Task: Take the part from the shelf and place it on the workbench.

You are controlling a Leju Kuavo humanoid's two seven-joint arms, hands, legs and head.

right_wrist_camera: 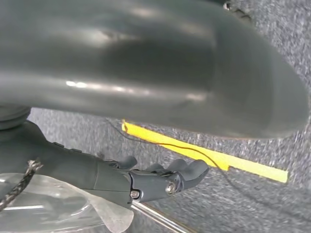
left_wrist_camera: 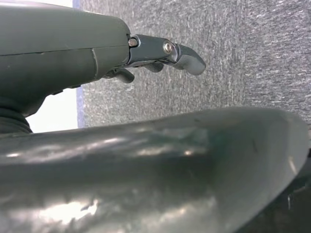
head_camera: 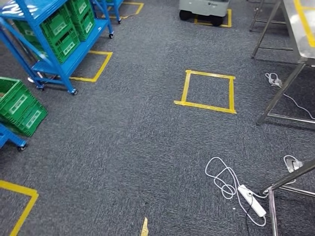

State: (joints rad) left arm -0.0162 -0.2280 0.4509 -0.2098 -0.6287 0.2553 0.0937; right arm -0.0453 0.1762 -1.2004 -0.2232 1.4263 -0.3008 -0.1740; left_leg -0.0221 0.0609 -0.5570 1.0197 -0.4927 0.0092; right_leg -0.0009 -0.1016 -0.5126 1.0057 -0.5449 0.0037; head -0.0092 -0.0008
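A blue wheeled shelf [head_camera: 79, 46] stands at the far left with green crates [head_camera: 65, 29] on its tiers; I cannot make out a part in them. The steel workbench [head_camera: 300, 24] with a yellow stripe shows at the far right. My left hand [left_wrist_camera: 161, 53] hangs over grey carpet, fingers stretched out and holding nothing. Over the carpet near a yellow tape line [right_wrist_camera: 205, 155], my right hand [right_wrist_camera: 161, 179] also has its fingers straight and holds nothing. A clear plastic sheet [right_wrist_camera: 55, 204] lies beside it; whether they touch I cannot tell.
Stacked green crates stand on the floor beside a blue rack at the left edge. A yellow tape square [head_camera: 208, 92] marks the carpet ahead. A white power strip [head_camera: 252, 200] and cable lie near the steel table legs [head_camera: 274, 98]. A grey cart [head_camera: 204, 9] stands at the back.
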